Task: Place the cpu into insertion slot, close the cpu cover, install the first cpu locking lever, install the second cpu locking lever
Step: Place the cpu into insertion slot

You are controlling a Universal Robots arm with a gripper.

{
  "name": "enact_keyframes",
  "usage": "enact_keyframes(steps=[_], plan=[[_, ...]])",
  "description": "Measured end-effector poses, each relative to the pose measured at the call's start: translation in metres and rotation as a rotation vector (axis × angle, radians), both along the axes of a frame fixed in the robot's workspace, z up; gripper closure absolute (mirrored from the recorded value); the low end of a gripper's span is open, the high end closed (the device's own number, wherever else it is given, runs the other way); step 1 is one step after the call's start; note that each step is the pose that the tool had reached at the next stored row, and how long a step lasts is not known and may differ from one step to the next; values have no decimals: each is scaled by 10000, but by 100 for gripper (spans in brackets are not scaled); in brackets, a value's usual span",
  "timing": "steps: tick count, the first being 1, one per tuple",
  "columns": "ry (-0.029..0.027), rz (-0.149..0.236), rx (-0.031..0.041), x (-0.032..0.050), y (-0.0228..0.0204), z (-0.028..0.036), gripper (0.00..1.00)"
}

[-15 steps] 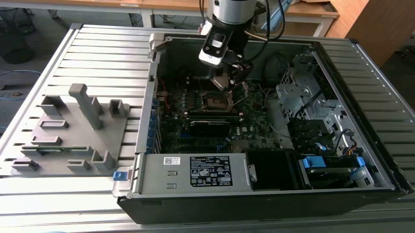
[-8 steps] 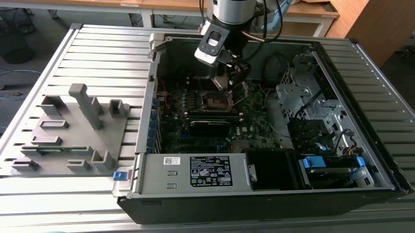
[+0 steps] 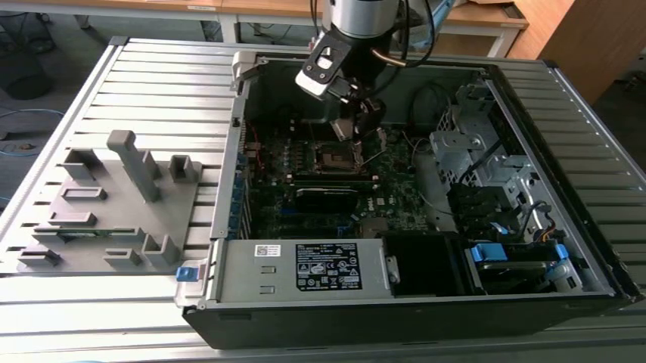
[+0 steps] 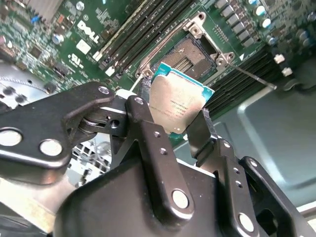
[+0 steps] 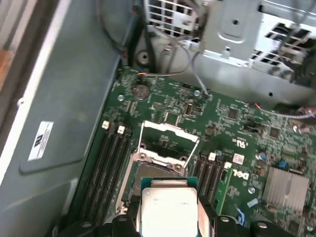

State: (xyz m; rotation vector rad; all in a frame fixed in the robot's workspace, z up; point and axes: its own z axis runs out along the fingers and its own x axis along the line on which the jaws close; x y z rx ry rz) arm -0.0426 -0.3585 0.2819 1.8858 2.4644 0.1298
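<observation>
My gripper (image 3: 352,128) hangs inside the open computer case, just above the insertion slot (image 3: 338,157). It is shut on the cpu (image 4: 180,98), a flat silver-topped square with a teal edge, pinched by two opposite sides between the black fingers (image 4: 143,118). In the first wrist view the cpu (image 5: 168,205) hovers close over the insertion slot (image 5: 160,165), offset from its dark centre. The cpu cover (image 5: 170,133) stands raised and open at the slot's far side. A thin wire locking lever (image 4: 252,76) sticks out beside the insertion slot (image 4: 192,57), unlatched.
Long black memory slots (image 5: 106,163) flank the socket on both sides. A finned heatsink (image 5: 284,187) sits on the board. The case holds a drive cage (image 3: 474,144) and a power supply (image 3: 302,268). A grey parts fixture (image 3: 111,197) lies at the exterior view's left.
</observation>
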Motion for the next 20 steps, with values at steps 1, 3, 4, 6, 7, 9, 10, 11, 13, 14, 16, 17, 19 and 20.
enact_keyframes(steps=[1,3,4,6,7,9,10,11,13,14,16,17,19,20], plan=[[0,-171,0,0,0,-1,46],[0,-530,0,0,0,-1,46],[0,-703,0,0,0,-2,46],[0,-1047,0,0,0,-3,46],[0,-1223,1,0,0,-4,46],[0,-1579,0,0,0,-5,46],[-1,-1747,0,0,0,-6,46],[0,-1927,1,0,0,-7,46],[0,-2262,0,0,0,-8,46],[0,-2426,0,0,0,-9,46],[0,-2728,-1,0,0,-10,46],[1,-2758,0,0,0,-10,46],[0,-2761,0,0,0,-10,46],[0,-2762,0,0,0,-11,46]])
